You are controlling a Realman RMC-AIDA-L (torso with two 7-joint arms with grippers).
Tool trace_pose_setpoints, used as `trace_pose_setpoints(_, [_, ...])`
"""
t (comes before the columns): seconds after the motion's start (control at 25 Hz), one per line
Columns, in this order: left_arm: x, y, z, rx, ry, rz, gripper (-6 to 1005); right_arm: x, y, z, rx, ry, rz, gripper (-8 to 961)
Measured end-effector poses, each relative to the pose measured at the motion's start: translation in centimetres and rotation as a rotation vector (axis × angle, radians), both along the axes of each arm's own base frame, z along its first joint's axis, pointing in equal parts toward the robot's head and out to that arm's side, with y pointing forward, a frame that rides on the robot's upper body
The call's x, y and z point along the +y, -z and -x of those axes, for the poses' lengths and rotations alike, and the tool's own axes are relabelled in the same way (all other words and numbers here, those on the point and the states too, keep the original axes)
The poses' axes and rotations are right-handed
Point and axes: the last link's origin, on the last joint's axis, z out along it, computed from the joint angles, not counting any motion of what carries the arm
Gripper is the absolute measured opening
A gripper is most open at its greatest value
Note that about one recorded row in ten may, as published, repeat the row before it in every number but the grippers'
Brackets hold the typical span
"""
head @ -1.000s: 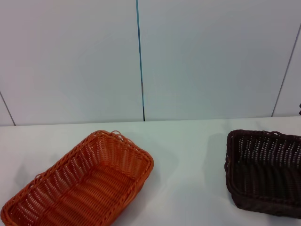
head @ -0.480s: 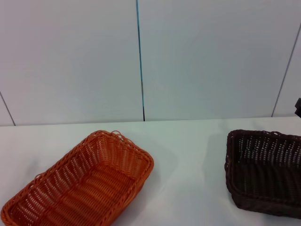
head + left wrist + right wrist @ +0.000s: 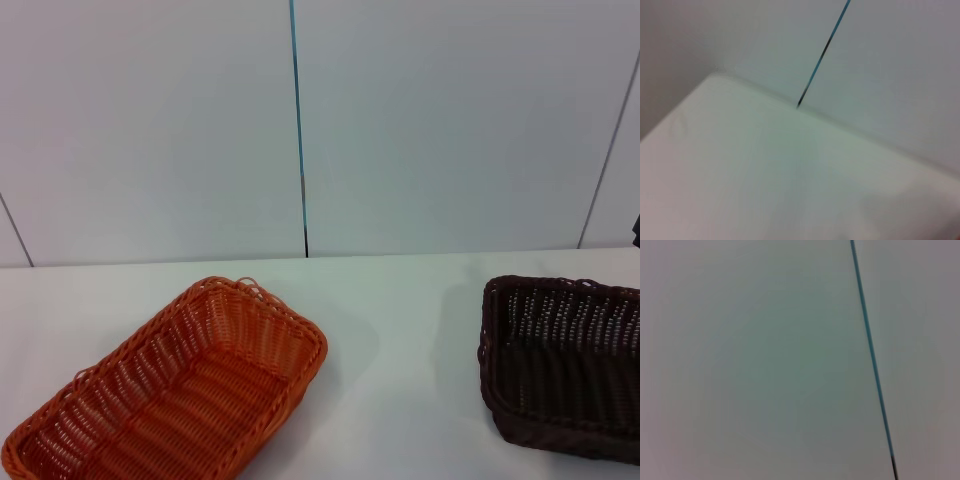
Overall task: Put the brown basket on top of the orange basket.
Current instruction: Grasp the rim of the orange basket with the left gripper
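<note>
The white bench (image 3: 400,330) runs up to a pale panelled wall. Two woven baskets sit directly on it, well apart. The orange basket (image 3: 170,385) lies at the robot's left, turned at an angle. The brown basket (image 3: 560,365) sits at the right, cut by the frame edge.

A white table (image 3: 740,175) is filling the left wrist view, its far edge meeting a pale wall (image 3: 900,75). A thin dark seam (image 3: 822,55) is running down the wall, ending at the table's edge.
</note>
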Motion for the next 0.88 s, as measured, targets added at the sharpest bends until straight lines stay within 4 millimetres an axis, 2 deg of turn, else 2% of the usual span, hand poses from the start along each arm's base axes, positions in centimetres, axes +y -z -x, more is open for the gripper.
trace_pose_setpoints(0.16, [0.0, 0.0, -0.2, 0.014, -0.077, 0.150, 893, -0.3, -0.1, 0.3, 0.000, 0.004, 0.005, 916])
trace_pose_setpoints(0.32, [0.6, 1.0, -0.9, 0.010, -0.081, 0.251, 874, -0.5, -0.2, 0.3, -0.002, 0.006, 0.006, 916])
trace_pose_setpoints(0.6, [0.8, 3.3, -0.7, -0.067, -0.111, 0.356, 696, -0.5, -0.7, 0.4, -0.014, 0.004, 0.006, 917])
trace_pose_setpoints(0.88, [0.4, 4.6, -0.8, -0.139, -0.143, 0.409, 812, -0.1, -1.1, 0.4, -0.029, -0.006, 0.001, 917])
